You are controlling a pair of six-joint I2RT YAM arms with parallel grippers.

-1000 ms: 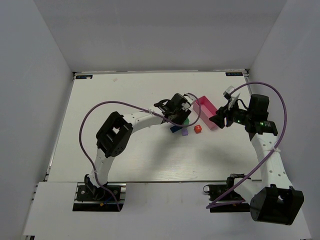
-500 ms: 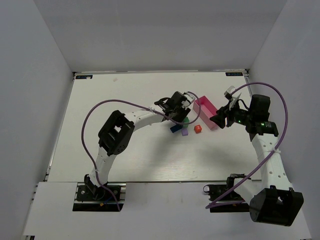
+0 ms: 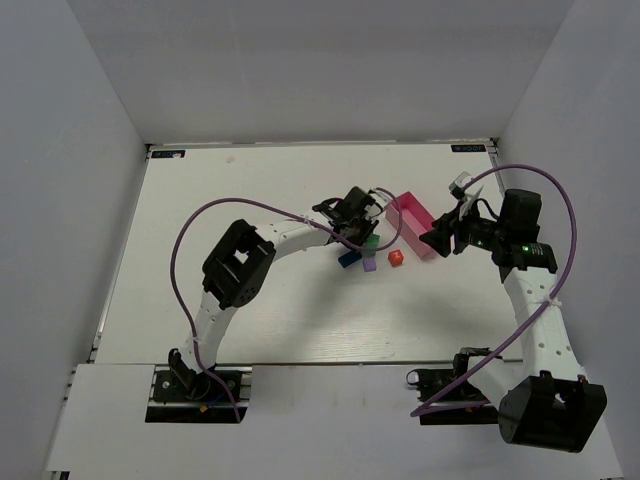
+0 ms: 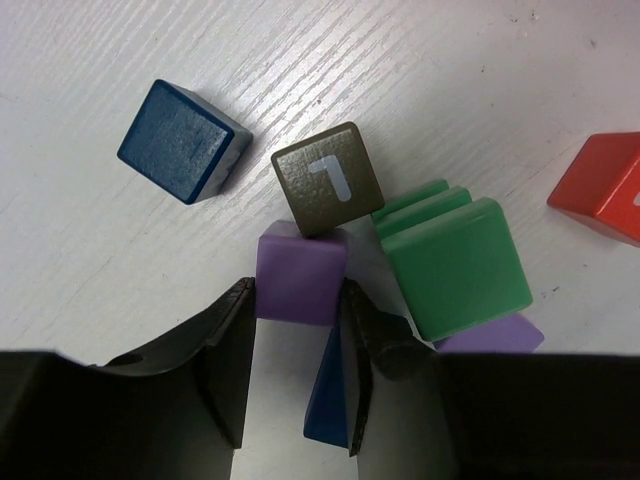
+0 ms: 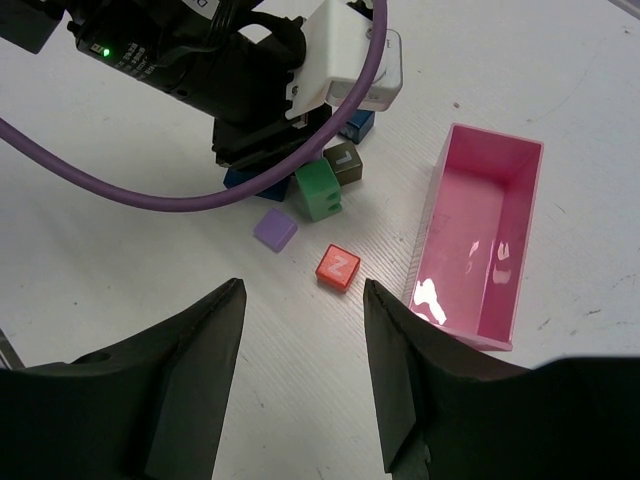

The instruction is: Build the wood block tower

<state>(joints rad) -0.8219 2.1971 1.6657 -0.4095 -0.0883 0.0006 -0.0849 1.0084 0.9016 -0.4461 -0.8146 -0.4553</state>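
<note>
Left wrist view, left gripper [image 4: 296, 310] pinching a lilac cube [image 4: 300, 275], olive cube [image 4: 328, 180] touching it at 12 o'clock, right gripper [image 5: 302, 300] hanging spread wide

pink rectangular tray [image 5: 480, 235], lying on white wood-grain table [image 3: 250, 200]

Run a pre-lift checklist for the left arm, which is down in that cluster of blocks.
1. Lilac block is between the jaws of the left gripper, which press on both its sides: ok.
2. Olive block is clear of the lilac block: not ok, its corner meets the lilac block's far edge.
3. Green block is clear of the jaws: cannot tell, it sits tight beside one of them.
4. Right gripper is open, empty and back from the cluster: ok.
5. Pink tray is apart from the left gripper: ok.
</note>
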